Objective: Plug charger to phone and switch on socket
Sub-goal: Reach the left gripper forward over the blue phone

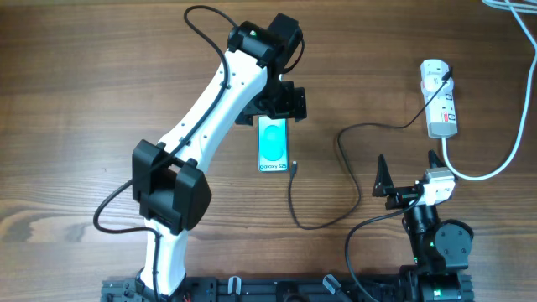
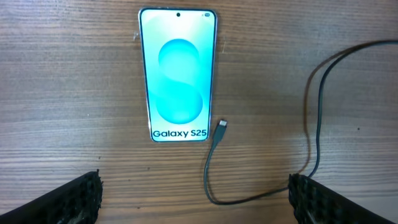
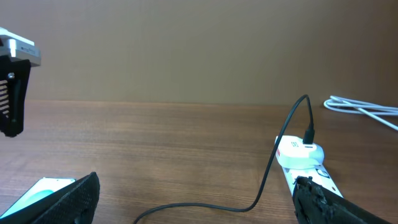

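Hovering at upper centre of the overhead view, left gripper (image 1: 274, 111) had its fingers spread wide above the phone (image 1: 273, 144), which lay flat with its screen lit. Charger (image 2: 208, 168) plug tip (image 2: 221, 126) lay just beside the phone's lower right corner, unplugged. Right gripper (image 1: 409, 180), lower right, fingers likewise apart, holding nothing. Socket (image 1: 440, 99) sat upper right.

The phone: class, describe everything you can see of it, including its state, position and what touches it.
The flat rectangular smartphone with a silvery edge lies face up on the brown wooden table. Its lit cyan-green screen carries a white strip reading Galaxy S25 and a camera dot at the other end. The thin black charger cable's plug tip lies just off the text-end corner, unplugged. The left gripper hovers above, jaws wide apart.
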Tool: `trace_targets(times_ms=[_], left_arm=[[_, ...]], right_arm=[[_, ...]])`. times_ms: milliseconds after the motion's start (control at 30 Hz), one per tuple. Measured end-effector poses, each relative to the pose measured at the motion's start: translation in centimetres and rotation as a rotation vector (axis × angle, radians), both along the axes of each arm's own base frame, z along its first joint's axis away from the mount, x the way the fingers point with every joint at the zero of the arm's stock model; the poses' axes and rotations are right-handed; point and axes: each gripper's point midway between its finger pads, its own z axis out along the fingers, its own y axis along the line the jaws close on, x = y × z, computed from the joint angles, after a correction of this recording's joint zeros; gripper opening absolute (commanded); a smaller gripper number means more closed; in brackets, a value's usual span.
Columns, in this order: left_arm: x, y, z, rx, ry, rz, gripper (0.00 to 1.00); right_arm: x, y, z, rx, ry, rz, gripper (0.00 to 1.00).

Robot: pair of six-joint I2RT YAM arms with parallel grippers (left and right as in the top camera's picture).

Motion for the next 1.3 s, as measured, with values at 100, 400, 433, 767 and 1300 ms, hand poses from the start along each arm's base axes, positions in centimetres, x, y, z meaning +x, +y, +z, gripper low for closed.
trace_targets(times_ms=[100,400,433,767,1300], left_arm=[[0.8,-0.4,-1.0,-0.005,-0.013,-0.015,1.00],[1.5,-0.3,-7.8,0.025,-0.015,-0.033,1.00],[1.5,-0.3,-8.1,0.028,-0.016,-0.033,1.00],[0.6,0.3,-11.5,0.041,0.000,-0.031,1.00],[0.2,0.6,-13.6,0.090,-0.033,-0.018,1.00]], right_arm=[[0.0,0.0,0.0,0.000,0.000,0.000,1.00],[0.0,0.0,0.0,0.000,0.000,0.000,1.00],[0.0,0.0,0.0,0.000,0.000,0.000,1.00],[0.0,0.0,0.0,0.000,0.000,0.000,1.00],[0.0,0.0,0.0,0.000,0.000,0.000,1.00]])
